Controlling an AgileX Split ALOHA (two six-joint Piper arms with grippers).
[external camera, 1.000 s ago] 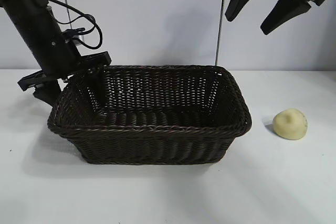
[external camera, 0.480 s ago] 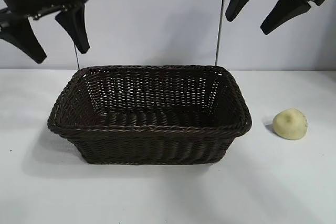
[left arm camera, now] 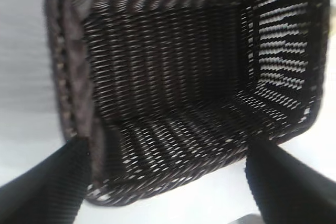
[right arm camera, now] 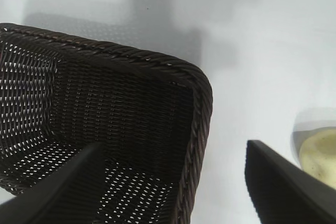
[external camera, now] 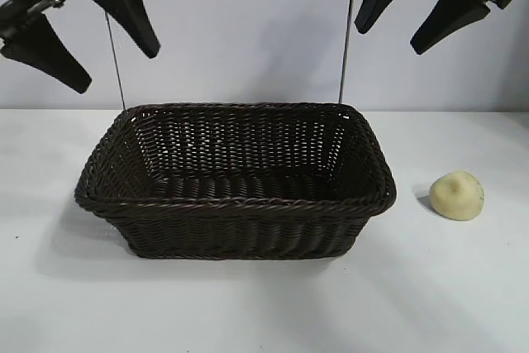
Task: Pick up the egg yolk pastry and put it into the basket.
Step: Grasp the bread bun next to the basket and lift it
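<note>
The pale yellow egg yolk pastry (external camera: 456,195) lies on the white table to the right of the basket (external camera: 240,202), apart from it; the right wrist view catches its edge (right arm camera: 321,156). The dark brown wicker basket stands mid-table with nothing inside (left arm camera: 173,40) (right arm camera: 195,103). My left gripper (external camera: 106,49) hangs high above the basket's left end, open and holding nothing (left arm camera: 168,182). My right gripper (external camera: 395,32) hangs high above the basket's right end, open and holding nothing (right arm camera: 173,182).
White table top (external camera: 264,303) all round the basket, with a pale wall behind. Two thin vertical rods (external camera: 345,47) rise behind the basket.
My left arm has risen from the basket's left rim to high above it, then shifted slightly right. The right gripper, basket and pastry have not moved.
</note>
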